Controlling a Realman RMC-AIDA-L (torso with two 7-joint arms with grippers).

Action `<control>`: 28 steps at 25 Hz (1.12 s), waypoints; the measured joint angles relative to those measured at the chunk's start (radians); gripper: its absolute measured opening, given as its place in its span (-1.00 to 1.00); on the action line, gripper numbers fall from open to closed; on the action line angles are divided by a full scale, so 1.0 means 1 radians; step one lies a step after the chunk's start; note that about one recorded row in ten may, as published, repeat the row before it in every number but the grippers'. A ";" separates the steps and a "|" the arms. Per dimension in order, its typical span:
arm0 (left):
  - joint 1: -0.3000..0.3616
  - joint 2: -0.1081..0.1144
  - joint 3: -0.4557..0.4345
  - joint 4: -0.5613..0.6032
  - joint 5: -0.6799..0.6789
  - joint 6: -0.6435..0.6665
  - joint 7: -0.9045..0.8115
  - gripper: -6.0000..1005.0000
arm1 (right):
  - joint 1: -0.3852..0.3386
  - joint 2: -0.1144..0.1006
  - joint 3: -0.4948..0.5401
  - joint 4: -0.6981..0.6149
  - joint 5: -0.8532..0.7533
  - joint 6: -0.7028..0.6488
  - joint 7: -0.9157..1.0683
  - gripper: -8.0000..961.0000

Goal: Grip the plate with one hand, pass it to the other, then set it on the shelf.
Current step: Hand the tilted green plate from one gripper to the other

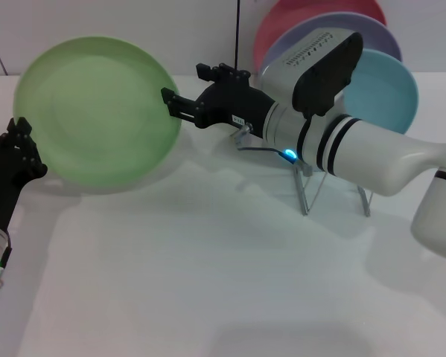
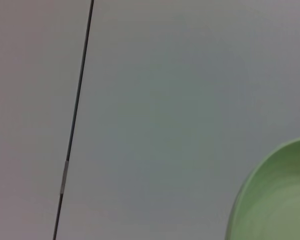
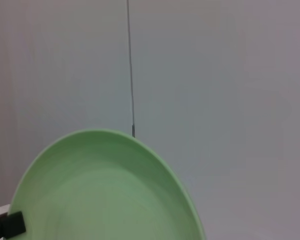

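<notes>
A light green plate (image 1: 96,111) is held upright above the white table (image 1: 208,282), clamped at one rim edge by the left gripper (image 1: 25,149), with the right gripper (image 1: 170,104) open at the opposite edge. No writing can be read.

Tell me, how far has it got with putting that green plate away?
About halfway. The green plate is lifted off the table, with the left pincer at one edge and the right pincer at the opposite edge, so the handover is underway. Placing it in the wire rack beside the other plates remains.
</notes>
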 joint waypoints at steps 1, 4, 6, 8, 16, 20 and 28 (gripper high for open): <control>-0.001 0.000 0.000 -0.001 0.000 0.000 0.000 -0.92 | 0.005 0.000 -0.007 -0.003 0.013 -0.003 0.000 0.57; -0.003 0.000 0.000 -0.004 0.000 -0.001 0.000 -0.92 | 0.015 0.000 -0.017 -0.008 0.033 -0.006 0.000 0.57; -0.004 0.000 0.000 -0.005 0.000 -0.001 0.000 -0.92 | 0.015 0.000 -0.018 -0.008 0.033 -0.007 0.000 0.57; -0.006 0.000 0.000 -0.006 0.001 -0.001 0.000 -0.92 | 0.017 0.000 -0.023 -0.008 0.033 -0.012 0.000 0.57; -0.007 0.000 0.000 -0.011 0.003 -0.001 0.000 -0.92 | 0.025 0.000 -0.029 -0.004 0.034 -0.029 0.000 0.56; -0.007 0.000 0.000 -0.013 0.003 -0.001 0.000 -0.92 | 0.029 0.000 -0.029 -0.003 0.034 -0.036 0.000 0.37; -0.007 0.000 -0.009 -0.013 0.012 0.001 0.000 -0.92 | 0.042 0.000 -0.050 -0.007 0.071 -0.042 0.000 -0.10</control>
